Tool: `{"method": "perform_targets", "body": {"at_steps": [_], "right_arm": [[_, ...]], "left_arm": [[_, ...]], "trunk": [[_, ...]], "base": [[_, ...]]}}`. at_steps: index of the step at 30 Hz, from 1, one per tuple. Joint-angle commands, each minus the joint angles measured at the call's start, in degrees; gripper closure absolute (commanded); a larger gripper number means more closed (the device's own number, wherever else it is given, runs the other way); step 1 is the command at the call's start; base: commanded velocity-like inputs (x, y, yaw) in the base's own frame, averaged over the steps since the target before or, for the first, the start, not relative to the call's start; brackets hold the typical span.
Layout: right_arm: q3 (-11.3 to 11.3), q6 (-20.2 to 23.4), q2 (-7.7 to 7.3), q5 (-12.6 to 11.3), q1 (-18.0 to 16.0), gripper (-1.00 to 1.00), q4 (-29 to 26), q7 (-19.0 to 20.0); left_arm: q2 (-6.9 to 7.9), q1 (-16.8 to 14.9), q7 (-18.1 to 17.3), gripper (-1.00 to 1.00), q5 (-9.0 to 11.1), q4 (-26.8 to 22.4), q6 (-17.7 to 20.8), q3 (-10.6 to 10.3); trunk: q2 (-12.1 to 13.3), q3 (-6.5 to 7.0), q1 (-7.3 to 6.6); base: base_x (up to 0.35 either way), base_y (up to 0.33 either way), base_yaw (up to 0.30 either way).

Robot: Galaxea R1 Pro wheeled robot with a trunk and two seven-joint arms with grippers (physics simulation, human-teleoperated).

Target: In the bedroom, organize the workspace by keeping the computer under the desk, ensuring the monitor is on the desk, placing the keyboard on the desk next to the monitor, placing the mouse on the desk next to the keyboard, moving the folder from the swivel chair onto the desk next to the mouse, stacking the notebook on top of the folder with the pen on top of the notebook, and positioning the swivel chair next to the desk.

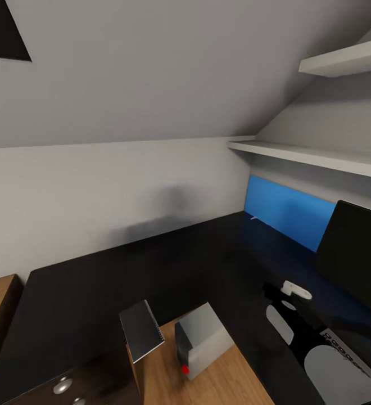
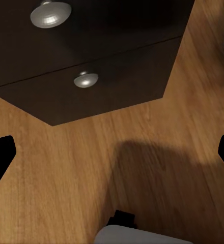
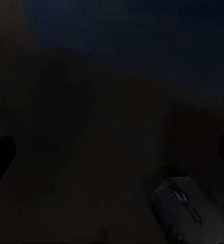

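Observation:
The black desk (image 1: pixel 95 292) runs along the wall and turns toward the right. A black monitor (image 1: pixel 357 253) stands on its right part. A grey spiral notebook (image 1: pixel 142 329) lies at the desk's front edge, partly overhanging. The grey computer tower (image 1: pixel 201 340), with a red spot on its front, stands on the wooden floor beside the desk. A dark mouse (image 3: pixel 180 203) rests on the dark desktop just below my right gripper (image 3: pixel 112 152), which is open and apart from it. My left gripper (image 2: pixel 112 157) hangs open over the floor, holding nothing.
A bright blue panel (image 1: pixel 289 211) leans at the wall behind the desk, under two white shelves (image 1: pixel 320 156). Dark drawers with round metal knobs (image 2: pixel 85 79) sit below the desk's left end. My right arm (image 1: pixel 320 349) reaches over the desk at lower right. Wooden floor (image 2: pixel 142 168) lies beneath.

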Motion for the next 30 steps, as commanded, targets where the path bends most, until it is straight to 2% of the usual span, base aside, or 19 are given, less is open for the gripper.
{"method": "perform_targets", "body": {"at_steps": [1, 2, 5, 6, 7, 10, 12, 13, 15, 17, 20, 21, 24, 30], "right_arm": [[1.56, -0.02, 0.52, -0.32, 0.40, -1.00, -2.33, -2.27], [2.54, 0.29, 0.79, -0.09, 0.74, -1.00, -3.35, -3.03], [8.23, 1.97, 1.93, 0.53, 1.76, -1.00, -6.19, -5.41], [10.98, 2.50, 3.66, 0.64, 2.01, -1.00, -6.87, -6.16], [12.07, 2.70, 5.15, 0.72, 2.10, -1.00, -7.11, -6.62], [13.67, 2.97, 9.37, 0.88, 2.27, -1.00, -7.21, -8.77], [13.89, 3.08, 10.59, 0.90, 2.35, -1.00, -7.19, -9.38], [14.08, 3.41, 12.09, 0.95, 2.59, -1.00, -7.20, -9.96], [14.26, 4.48, 13.32, 1.00, 2.91, -1.00, -7.15, -10.35], [14.41, 4.80, 13.64, 1.01, 2.98, -1.00, -7.13, -10.44], [16.20, 5.01, 13.91, 1.05, 3.11, -1.00, -7.12, -10.57], [17.45, 5.00, 13.98, 1.04, 3.13, -1.00, -7.12, -10.67], [18.91, 4.95, 14.04, 1.03, 3.14, -1.00, -7.13, -11.11], [19.65, 4.98, 14.22, 1.04, 3.15, -1.00, -7.11, -11.56]], "left_arm": [[0.04, -0.04, 0.39, -1.00, 0.52, 0.02, -0.22, -0.49], [0.02, -0.04, 0.38, -1.00, 0.52, 0.02, -0.22, -0.49], [0.01, -0.04, 0.44, -1.00, 0.51, 0.02, -0.23, -0.49], [0.01, -0.04, 0.46, -1.00, 0.52, 0.02, -0.20, -0.49], [0.02, -0.04, 0.49, -1.00, 0.52, 0.02, -0.21, -0.49], [0.03, -0.04, 0.52, -1.00, 0.48, 0.02, -0.18, -0.49], [0.03, -0.04, 0.46, -1.00, 0.46, 0.02, -0.13, -0.49], [0.04, -0.04, 0.41, -1.00, 0.45, 0.02, -0.09, -0.49], [0.03, -0.04, 0.37, -1.00, 0.49, 0.08, 0.01, -0.49], [0.04, -0.04, 0.40, -1.00, 0.51, 0.15, 0.06, -0.49], [0.04, -0.04, 0.36, -1.00, 0.52, 0.30, 0.12, -0.49], [0.04, -0.04, 0.36, -1.00, 0.52, 0.33, 0.17, -0.49], [0.04, -0.04, 0.35, -1.00, 0.52, 0.36, 0.18, -0.49], [0.04, -0.04, 0.32, -1.00, 0.52, 0.37, 0.15, -0.49]], "trunk": [[-0.05, -0.07, 0.01], [-0.05, -0.07, 0.01], [-0.05, -0.07, 0.01], [-0.05, -0.07, 0.01], [-0.05, -0.07, 0.01], [-0.05, -0.07, 0.01], [-0.05, -0.07, 0.01], [-0.05, -0.07, 0.01], [-0.05, -0.07, 0.01], [-0.05, -0.07, 0.01], [-0.05, -0.07, 0.01], [-0.05, -0.07, 0.01], [-0.05, -0.07, 0.01], [-0.05, -0.07, 0.01]], "base": [[0.000, 0.000, 0.000], [0.000, 0.000, 0.000], [0.000, 0.000, 0.000], [0.000, 0.000, 0.000], [0.000, 0.000, 0.000], [0.000, 0.000, 0.000], [0.000, 0.000, 0.000], [0.000, 0.000, 0.010], [0.000, 0.000, 0.128], [0.000, 0.000, 0.216], [0.000, 0.000, 0.271], [0.000, 0.000, 0.283], [0.000, 0.000, 0.286], [-0.162, 0.112, 0.289]]}}
